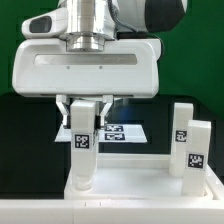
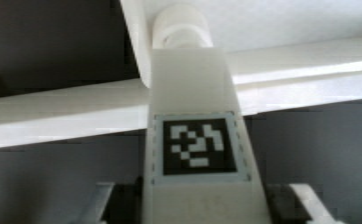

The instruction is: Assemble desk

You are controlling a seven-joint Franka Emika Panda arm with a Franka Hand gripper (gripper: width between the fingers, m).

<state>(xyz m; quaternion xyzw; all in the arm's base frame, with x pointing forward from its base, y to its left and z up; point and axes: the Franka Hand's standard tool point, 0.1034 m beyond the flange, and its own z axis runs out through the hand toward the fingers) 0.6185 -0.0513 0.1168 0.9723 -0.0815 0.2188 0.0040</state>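
Desk leg (image 1: 82, 150) upright in pincer (image 1: 84, 128) grip; both views with its tip (image 2: 183, 35).

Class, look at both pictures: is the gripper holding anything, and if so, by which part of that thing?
Yes. The gripper holds a white leg block upright, its fingers clamped on the block's upper end just above its tag, with the lower end at the desk top's corner.

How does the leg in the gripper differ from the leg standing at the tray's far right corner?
The held leg is clamped between the fingers of the gripper; the right leg stands free, touched by nothing. The held leg sits at the desk top's corner on the exterior view's left, the right leg at the opposite side. The held leg's top is between the fingers; the right leg's top is free. Both are white, upright, square-section blocks carrying a black-and-white tag.
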